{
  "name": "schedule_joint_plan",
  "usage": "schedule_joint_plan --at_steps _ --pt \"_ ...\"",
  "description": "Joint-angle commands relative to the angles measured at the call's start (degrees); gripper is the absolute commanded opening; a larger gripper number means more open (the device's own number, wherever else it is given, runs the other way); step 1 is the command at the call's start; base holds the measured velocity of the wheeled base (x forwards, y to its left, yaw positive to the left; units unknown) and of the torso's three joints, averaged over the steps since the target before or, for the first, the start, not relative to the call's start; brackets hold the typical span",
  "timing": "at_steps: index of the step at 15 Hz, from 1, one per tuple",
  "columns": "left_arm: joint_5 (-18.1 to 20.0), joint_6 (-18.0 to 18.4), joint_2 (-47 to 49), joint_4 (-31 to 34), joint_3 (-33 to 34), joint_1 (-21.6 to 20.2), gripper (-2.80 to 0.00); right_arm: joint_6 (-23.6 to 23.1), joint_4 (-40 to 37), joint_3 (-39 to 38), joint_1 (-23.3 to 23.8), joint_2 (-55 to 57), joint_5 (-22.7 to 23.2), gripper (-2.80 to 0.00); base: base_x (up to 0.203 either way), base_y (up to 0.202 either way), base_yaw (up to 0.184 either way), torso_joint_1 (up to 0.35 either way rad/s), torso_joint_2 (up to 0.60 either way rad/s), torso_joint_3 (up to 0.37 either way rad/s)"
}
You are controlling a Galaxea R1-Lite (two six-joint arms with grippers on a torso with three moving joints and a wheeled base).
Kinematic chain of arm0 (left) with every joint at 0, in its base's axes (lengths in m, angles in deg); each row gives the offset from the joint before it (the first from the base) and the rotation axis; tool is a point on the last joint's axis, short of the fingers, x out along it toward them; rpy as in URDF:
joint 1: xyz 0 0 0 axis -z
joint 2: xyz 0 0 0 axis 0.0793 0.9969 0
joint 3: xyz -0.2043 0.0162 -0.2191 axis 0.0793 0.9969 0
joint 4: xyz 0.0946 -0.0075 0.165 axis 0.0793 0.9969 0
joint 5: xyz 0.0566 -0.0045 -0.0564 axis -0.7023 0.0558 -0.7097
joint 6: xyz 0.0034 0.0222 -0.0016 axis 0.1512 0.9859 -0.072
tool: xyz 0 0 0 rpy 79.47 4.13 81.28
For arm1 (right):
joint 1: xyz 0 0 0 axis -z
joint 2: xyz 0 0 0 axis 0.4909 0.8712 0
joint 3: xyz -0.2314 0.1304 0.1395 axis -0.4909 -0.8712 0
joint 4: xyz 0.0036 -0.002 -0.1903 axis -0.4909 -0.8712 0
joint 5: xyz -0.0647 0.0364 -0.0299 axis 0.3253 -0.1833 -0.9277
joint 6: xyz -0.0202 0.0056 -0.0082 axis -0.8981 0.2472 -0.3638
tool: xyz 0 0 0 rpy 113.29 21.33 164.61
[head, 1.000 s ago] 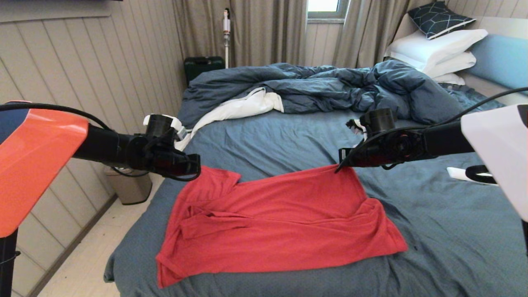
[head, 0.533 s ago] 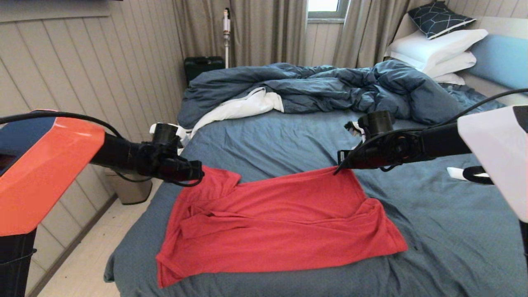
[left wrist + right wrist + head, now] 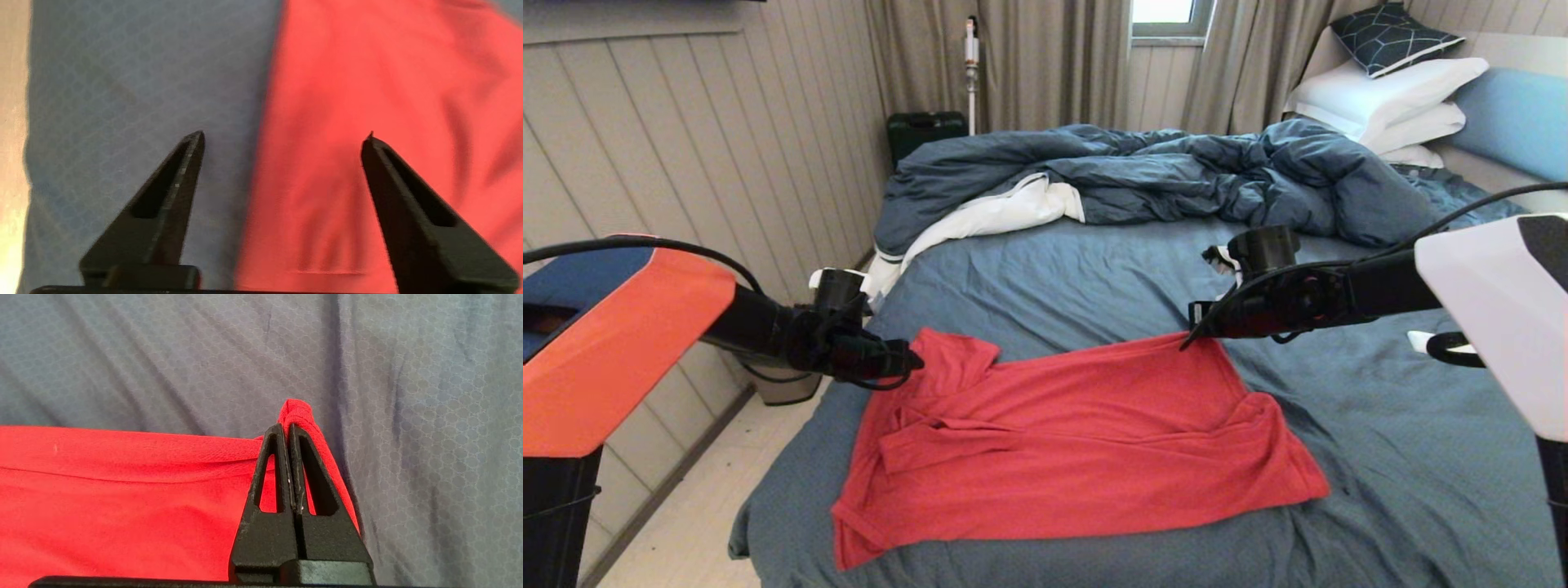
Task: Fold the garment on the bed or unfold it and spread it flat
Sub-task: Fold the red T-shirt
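The red T-shirt lies rumpled across the near part of the bed, folded over on itself with creases through its middle. My right gripper is shut on the shirt's far right corner, which bunches up between the fingers. My left gripper hangs open just over the shirt's far left edge. In the left wrist view one finger is over the slate-blue sheet and the other finger over red cloth, nothing between them.
A rumpled dark blue duvet with white lining fills the far half of the bed. White pillows and a light blue headboard are at the far right. The bed's left edge drops to a floor with a bin by the wall.
My left arm has come down and a little back toward me, so the open gripper now sits at the shirt's far left edge. The right gripper stays shut on its corner, hardly moved.
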Motion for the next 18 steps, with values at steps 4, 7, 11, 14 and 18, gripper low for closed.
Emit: schedule_joint_plan --at_steps 4,7,11,14,18 --pt "0.3 -0.2 -0.4 -0.1 1.8 0.0 -2.8 0.0 0.0 0.3 -0.1 0.6 0.0 -2.8 0.0 0.0 0.0 0.0 0.0 0.0" --pt "0.5 -0.3 -0.7 -0.3 2.2 0.1 -2.8 0.0 0.0 0.3 -0.1 0.7 0.0 -2.8 0.0 0.0 0.0 0.0 0.0 0.0" --pt "0.2 -0.3 -4.5 -1.7 3.2 0.7 -2.8 0.0 0.0 0.3 -0.1 0.4 0.0 -2.8 0.0 0.0 0.0 0.0 0.0 0.0" --pt "-0.1 0.0 -7.8 -7.6 4.2 0.6 -2.8 0.0 0.0 0.3 -0.1 -0.8 -0.1 -2.8 0.0 0.0 0.0 0.0 0.0 0.0" --pt "0.3 0.0 -14.4 -8.2 9.6 0.6 -2.8 0.0 0.0 -1.8 -0.1 -4.0 -0.1 -2.8 0.0 0.0 0.0 0.0 0.0 0.0"
